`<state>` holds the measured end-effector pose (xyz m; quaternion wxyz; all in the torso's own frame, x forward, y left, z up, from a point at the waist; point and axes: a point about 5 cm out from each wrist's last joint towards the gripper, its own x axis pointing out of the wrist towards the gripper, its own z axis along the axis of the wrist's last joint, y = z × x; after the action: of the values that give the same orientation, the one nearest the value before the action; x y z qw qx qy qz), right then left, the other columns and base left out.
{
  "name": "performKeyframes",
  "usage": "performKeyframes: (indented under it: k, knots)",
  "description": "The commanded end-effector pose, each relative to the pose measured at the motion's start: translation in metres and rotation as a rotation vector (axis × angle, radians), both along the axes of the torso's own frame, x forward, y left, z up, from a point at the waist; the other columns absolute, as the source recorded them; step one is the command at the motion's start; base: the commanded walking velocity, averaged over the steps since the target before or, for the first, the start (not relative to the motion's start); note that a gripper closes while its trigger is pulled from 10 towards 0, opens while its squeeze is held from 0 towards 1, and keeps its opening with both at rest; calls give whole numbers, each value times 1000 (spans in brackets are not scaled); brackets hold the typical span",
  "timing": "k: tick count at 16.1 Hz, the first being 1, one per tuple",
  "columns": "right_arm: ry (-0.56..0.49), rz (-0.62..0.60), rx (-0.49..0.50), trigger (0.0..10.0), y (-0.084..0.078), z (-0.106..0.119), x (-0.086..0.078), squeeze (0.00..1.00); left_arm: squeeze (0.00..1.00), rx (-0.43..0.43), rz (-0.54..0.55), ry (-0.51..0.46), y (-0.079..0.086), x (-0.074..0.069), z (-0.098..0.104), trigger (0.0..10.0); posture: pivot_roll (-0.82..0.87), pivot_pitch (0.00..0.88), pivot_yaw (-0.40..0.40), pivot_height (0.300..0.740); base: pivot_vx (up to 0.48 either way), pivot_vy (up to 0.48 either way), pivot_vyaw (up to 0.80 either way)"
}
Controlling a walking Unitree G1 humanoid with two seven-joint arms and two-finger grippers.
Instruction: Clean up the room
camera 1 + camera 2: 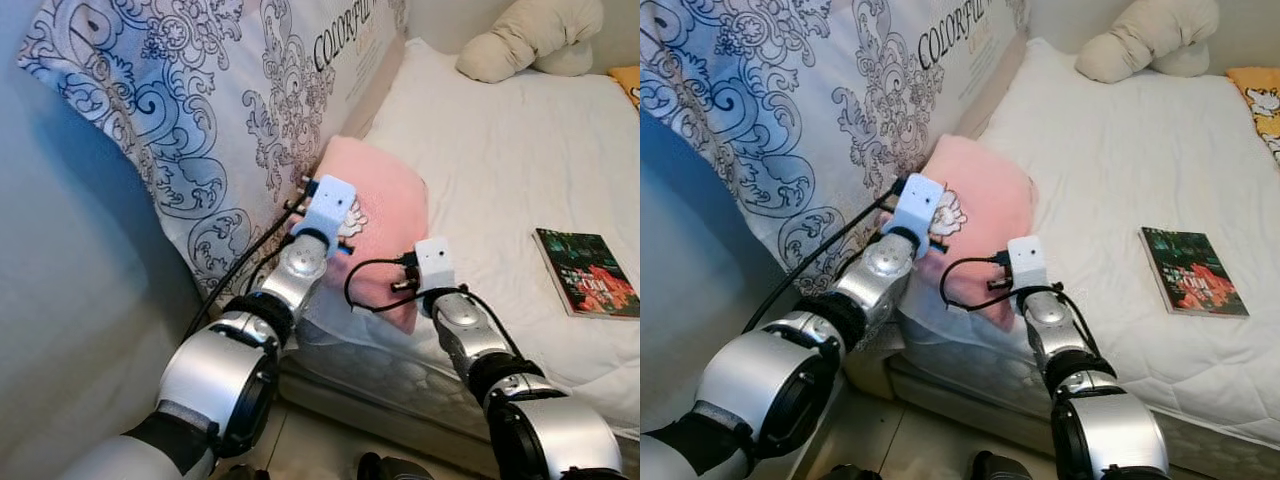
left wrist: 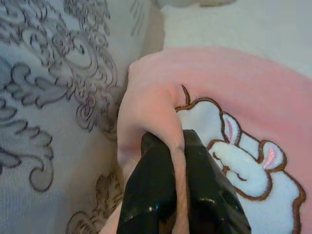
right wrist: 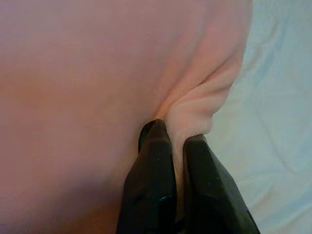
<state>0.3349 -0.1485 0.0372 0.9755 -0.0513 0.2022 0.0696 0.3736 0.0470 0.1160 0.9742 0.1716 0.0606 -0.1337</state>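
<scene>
Both arms reached out to the pink pillow (image 1: 385, 215), which lay at the near corner of the bed (image 1: 500, 150), wedged against the big patterned cushion (image 1: 200, 110) that leaned on the wall. The left gripper (image 2: 178, 146) had its jaws closed on a raised fold of the pink cover, just beside the embroidered white bunny (image 2: 239, 161) that lay to their right. The right gripper (image 3: 176, 139) likewise pinched a bunched ridge at the pillow's edge, with white sheet showing just beyond the jaws. Two pinches on separate edges probably served to lift the soft thing evenly, since one grip would let it sag and twist. A book (image 1: 587, 272) lay well off beside the right arm, and a beige plush toy (image 1: 530, 40) sat far ahead at the bed's other end.
</scene>
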Motion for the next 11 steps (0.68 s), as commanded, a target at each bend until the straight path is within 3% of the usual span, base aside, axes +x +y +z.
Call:
performKeyframes:
  k: [1,5,8,11]
  knots:
    - [47,-1,27,10000,3,-6,-4,0,0,34,-7,-39,5,3,6,10000,-151,65,-18,740,0,0,0]
    - [35,35,-46,10000,7,-5,-3,0,0,16,11,-31,9,2,1,10000,-133,63,-33,740,0,0,0]
    - [70,65,-10,10000,22,-12,-8,0,0,-6,125,-64,40,11,9,10000,-108,53,-37,740,0,0,0]
    - [95,60,15,10000,24,-16,-12,0,0,36,98,-77,43,10,7,10000,-100,46,-43,740,0,0,0]
